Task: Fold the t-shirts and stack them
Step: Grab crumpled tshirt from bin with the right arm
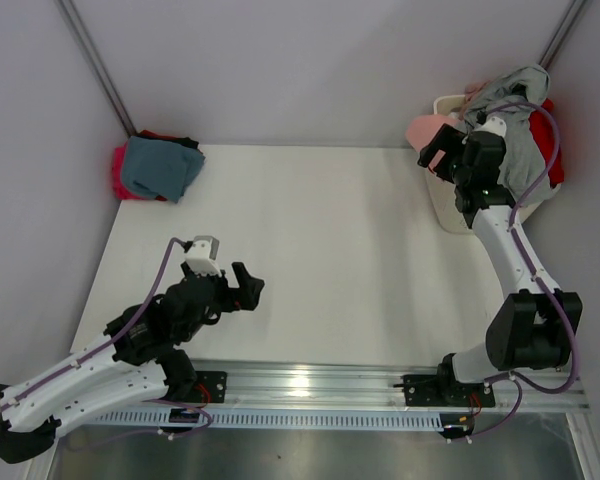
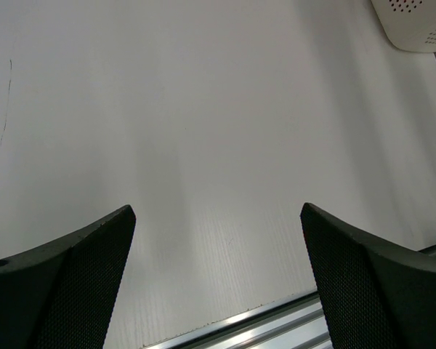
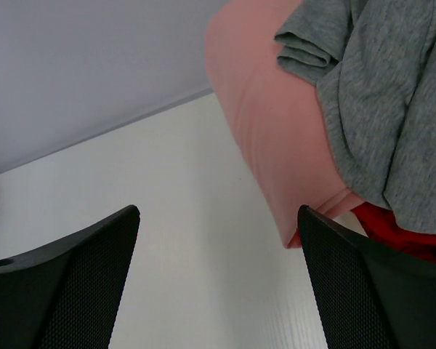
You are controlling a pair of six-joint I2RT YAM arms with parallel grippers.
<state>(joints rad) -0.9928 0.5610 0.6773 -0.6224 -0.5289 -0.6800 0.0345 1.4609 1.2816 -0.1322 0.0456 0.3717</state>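
Note:
A salmon-pink t-shirt [image 1: 427, 130] [image 3: 269, 123] hangs over the near-left rim of the white laundry basket [image 1: 442, 208]. A grey t-shirt [image 1: 518, 120] [image 3: 381, 94] lies over it, and a red one [image 1: 553, 140] [image 3: 392, 231] shows underneath. My right gripper [image 1: 436, 158] [image 3: 218, 211] hovers open just beside the pink cloth's hanging edge, with nothing between its fingers. At the back left lies a pile of t-shirts, teal-blue [image 1: 160, 168] on top, magenta [image 1: 120, 178] and black [image 1: 178, 141] beneath. My left gripper [image 1: 248, 288] [image 2: 218, 211] stands open over bare table near the front.
The white table [image 1: 320, 250] has grey walls behind and at both sides. A metal rail [image 1: 320, 385] [image 2: 276, 323] carrying the arm bases runs along the front edge. In the left wrist view a corner of the basket [image 2: 418, 25] shows far right.

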